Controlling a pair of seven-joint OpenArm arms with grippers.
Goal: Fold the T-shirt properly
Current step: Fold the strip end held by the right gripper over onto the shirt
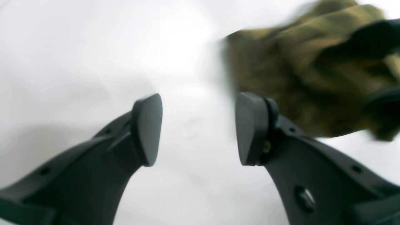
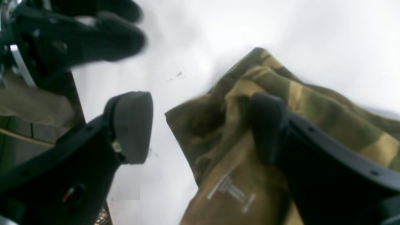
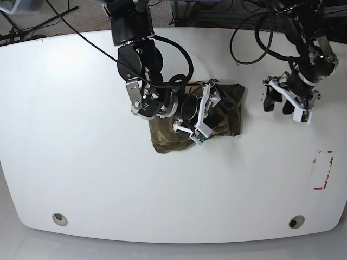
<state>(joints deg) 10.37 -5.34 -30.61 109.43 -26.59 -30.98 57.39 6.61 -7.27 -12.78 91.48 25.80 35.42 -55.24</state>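
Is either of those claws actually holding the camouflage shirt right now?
No. Both the right gripper and left gripper stand open; the T-shirt lies on the table.

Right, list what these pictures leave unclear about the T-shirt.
- T-shirt: base view, its middle is hidden under the right pincer, so the fold lines are unseen.
- Left wrist view: cloth blurred and cut by the right edge.
- Right wrist view: a pincer finger covers part of it; collar not discernible.

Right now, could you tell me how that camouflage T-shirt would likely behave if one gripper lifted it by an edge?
The T-shirt looks soft and creased, so it would probably droop. Bunched in loose layers on the table, it may unfold. It seems light, unlikely to roll.
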